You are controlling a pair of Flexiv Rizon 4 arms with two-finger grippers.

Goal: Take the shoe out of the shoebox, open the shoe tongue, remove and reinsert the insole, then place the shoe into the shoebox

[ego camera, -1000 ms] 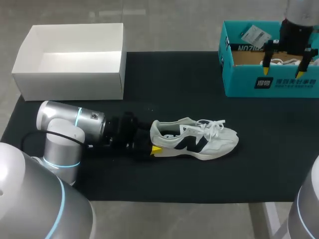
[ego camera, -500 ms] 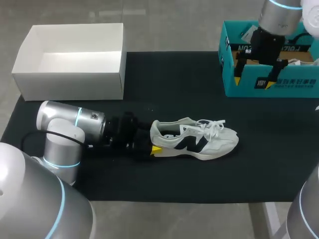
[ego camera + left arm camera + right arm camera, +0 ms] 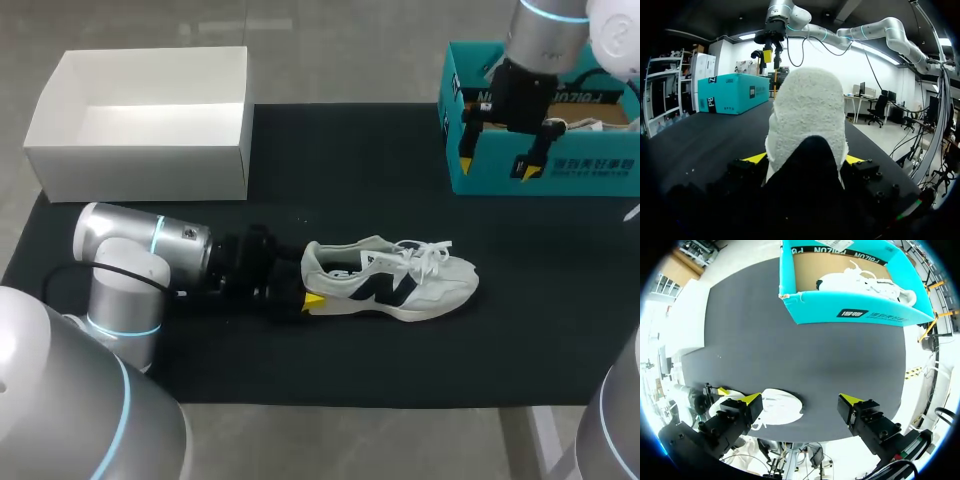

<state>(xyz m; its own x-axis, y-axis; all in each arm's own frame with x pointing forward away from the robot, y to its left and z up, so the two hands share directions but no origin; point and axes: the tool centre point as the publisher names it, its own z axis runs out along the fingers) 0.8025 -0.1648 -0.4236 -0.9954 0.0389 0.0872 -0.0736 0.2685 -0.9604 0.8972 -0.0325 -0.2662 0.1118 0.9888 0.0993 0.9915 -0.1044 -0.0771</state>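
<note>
A white sneaker (image 3: 390, 282) with a dark side logo lies on its sole in the middle of the black mat, toe to the right. My left gripper (image 3: 305, 295) is at its heel. In the left wrist view the heel (image 3: 807, 110) fills the gap between both yellow tips, so the left gripper (image 3: 804, 159) is shut on it. The teal shoebox (image 3: 545, 170) stands at the back right. My right gripper (image 3: 496, 165) hangs open and empty over the box's front left wall. In the right wrist view the right gripper (image 3: 800, 400) looks down on the shoebox (image 3: 855, 305) and the sneaker (image 3: 782, 405).
An open white box (image 3: 140, 150) stands at the back left, partly off the mat (image 3: 330, 180). A second white shoe (image 3: 865, 282) lies inside the teal shoebox.
My right arm has swung left from over the shoebox's right part to its front left wall, fingers still wide. The left arm and the sneaker have not moved.
</note>
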